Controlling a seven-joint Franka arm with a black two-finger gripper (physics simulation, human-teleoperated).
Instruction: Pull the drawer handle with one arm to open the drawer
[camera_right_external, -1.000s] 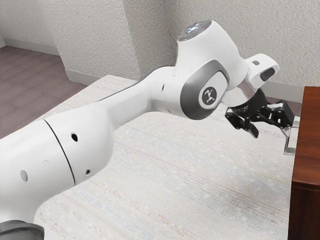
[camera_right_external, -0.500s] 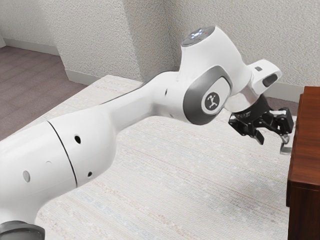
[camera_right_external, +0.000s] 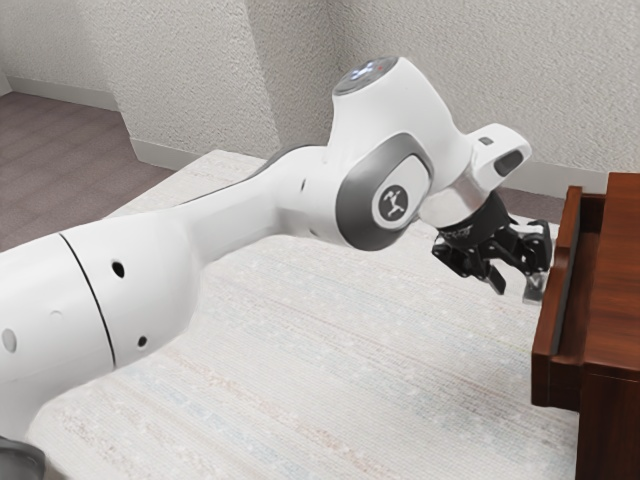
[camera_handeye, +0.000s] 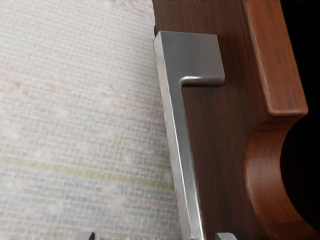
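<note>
My pincer (camera_right_external: 520, 272) hangs unclenched around the handle (camera_handeye: 181, 150) of the partly-open drawer (camera_right_external: 558, 300) at my three o'clock, so I'd drag straight toward nine o'clock, level, lest it slip free.

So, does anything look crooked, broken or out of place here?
Nothing stands out. The drawer sits partly pulled out of the cabinet, level and undamaged, and its metal handle looks straight and attached.

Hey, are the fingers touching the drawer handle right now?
Cannot tell. In the wrist view the handle runs between the open fingers, clear of one, close beside the other; no contact shows plainly.
</note>
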